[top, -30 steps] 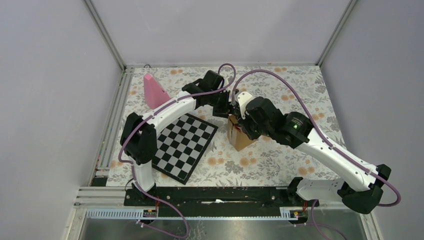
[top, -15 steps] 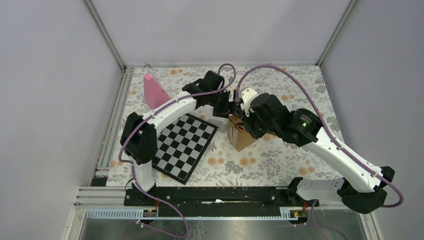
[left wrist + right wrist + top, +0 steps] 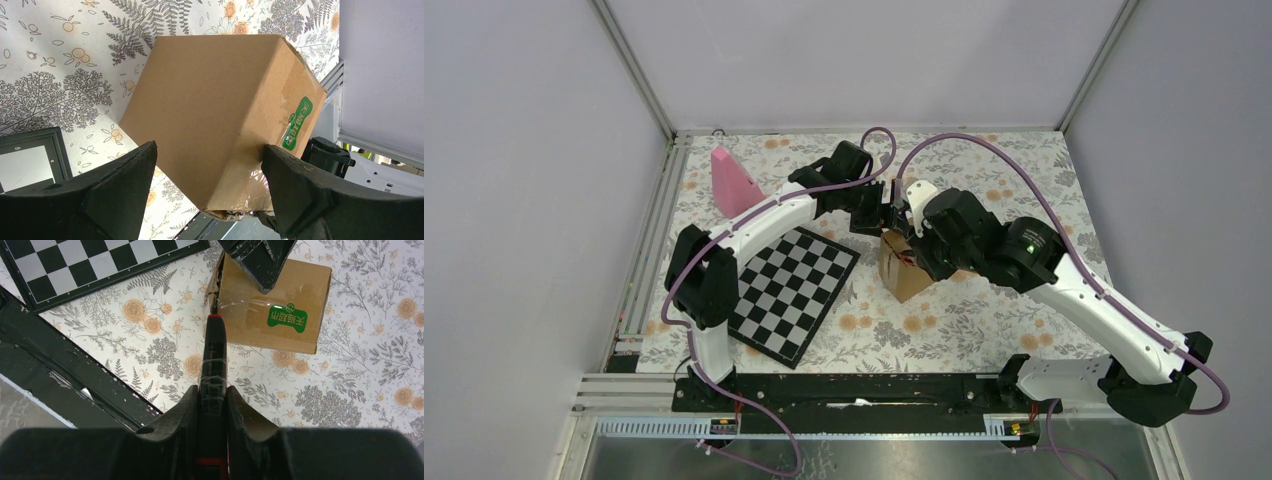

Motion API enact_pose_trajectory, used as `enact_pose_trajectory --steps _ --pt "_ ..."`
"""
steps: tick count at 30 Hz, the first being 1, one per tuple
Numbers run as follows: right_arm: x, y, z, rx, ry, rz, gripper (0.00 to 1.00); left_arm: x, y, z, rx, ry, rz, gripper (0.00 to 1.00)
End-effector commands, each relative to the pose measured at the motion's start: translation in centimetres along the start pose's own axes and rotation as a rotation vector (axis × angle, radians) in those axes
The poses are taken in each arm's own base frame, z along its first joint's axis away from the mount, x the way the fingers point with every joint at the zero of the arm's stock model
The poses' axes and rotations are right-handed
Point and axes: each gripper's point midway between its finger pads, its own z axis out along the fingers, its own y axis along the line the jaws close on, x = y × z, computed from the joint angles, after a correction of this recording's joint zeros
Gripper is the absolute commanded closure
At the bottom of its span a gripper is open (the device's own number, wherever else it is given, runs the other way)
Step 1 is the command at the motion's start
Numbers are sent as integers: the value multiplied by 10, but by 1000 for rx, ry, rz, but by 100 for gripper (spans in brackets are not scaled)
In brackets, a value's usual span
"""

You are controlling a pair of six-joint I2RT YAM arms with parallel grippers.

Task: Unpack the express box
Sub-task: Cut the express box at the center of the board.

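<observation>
- The express box (image 3: 285, 300) sits on the floral table (image 3: 984, 320), just beside the chessboard (image 3: 794, 280), off the board corner nearest my right arm.
- My left gripper (image 3: 207, 150) comes in from past the chessboard's far corner. Its fingers (image 3: 260, 265) are spread wide with the box between them, and one lies against the face with the green label (image 3: 287, 320). I read this as a clamp bracing the box, though the other finger's contact is not clear.
- My right gripper (image 3: 212, 392) is pressed together on a slim black tool (image 3: 214, 355), red tip forward. The tip meets the box's ragged edge on the chessboard side, where the clear tape (image 3: 245, 303) begins.
- I judge the box to be light. Its thin cardboard should be stiff along edges and corners but give in the middle of a face.
- The taped patches look glossy, so I expect pads to slip there.
- The best hold, I think, is across two opposite bare faces, close to the edges and clear of the seam being worked.
- A box this light would likely skid on the cloth, away from the chessboard, if the tool pushes hard. The brace belongs on the side opposite the tool.
</observation>
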Motion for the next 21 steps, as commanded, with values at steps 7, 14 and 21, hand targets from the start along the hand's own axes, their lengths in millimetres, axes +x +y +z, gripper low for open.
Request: enact_pose_trajectory --steps 7,14,21 --pt "13 2 -5 -3 84 4 100 6 38 13 -132 29 -19 18" --pt "7 0 -2 17 80 10 100 5 36 12 -128 23 -20 18" --pt "-47 -26 -45 123 -178 88 100 -7 23 3 -102 -11 12 17"
